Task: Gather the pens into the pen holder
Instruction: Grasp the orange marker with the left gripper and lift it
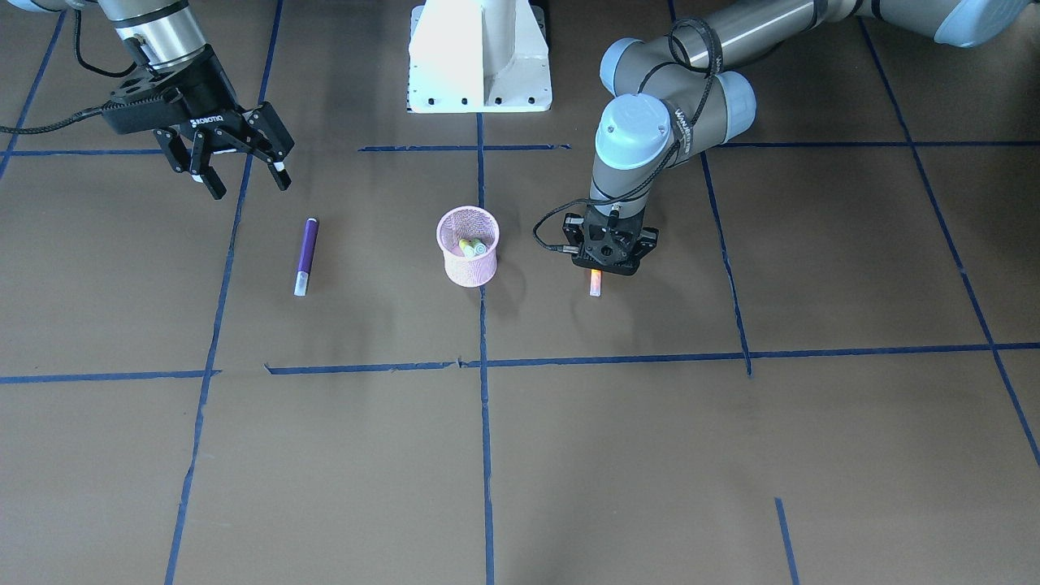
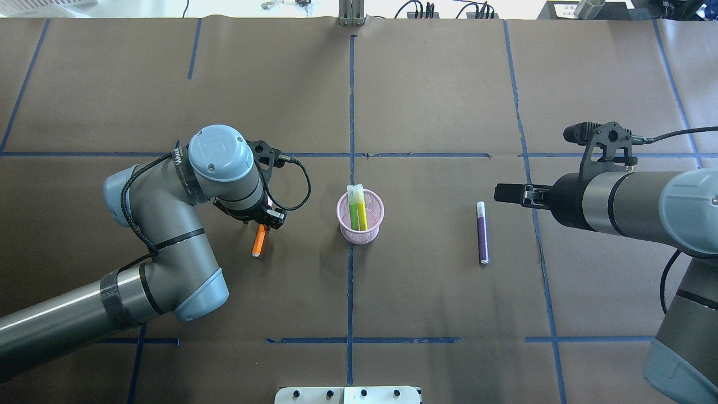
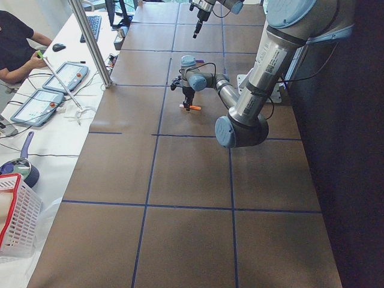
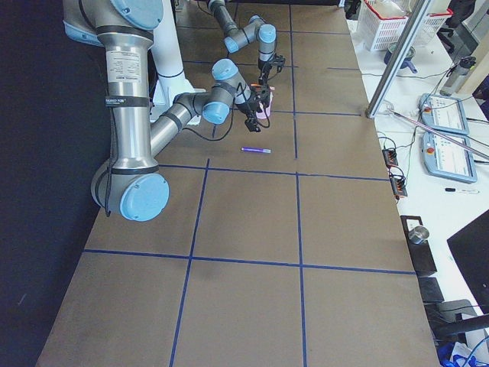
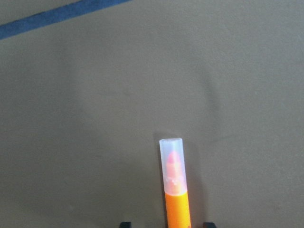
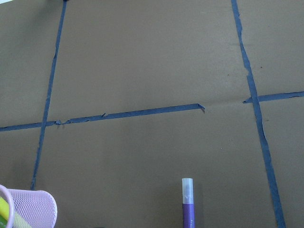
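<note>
Left hand (image 2: 265,223), open astride the orange pen (image 2: 258,241), should clamp mid-barrel squarely before lifting off the worktop (image 1: 650,455).

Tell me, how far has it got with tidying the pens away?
A green pen and a yellow pen already stand in the pink pen holder. The left gripper straddles the orange pen on the table, jaws not closed on it. The purple pen lies untouched, the right gripper open away from it.

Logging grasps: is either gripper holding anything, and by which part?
Nothing held yet. Left gripper straddles the orange pen at its barrel, jaws clear of it; right gripper open, empty.
</note>
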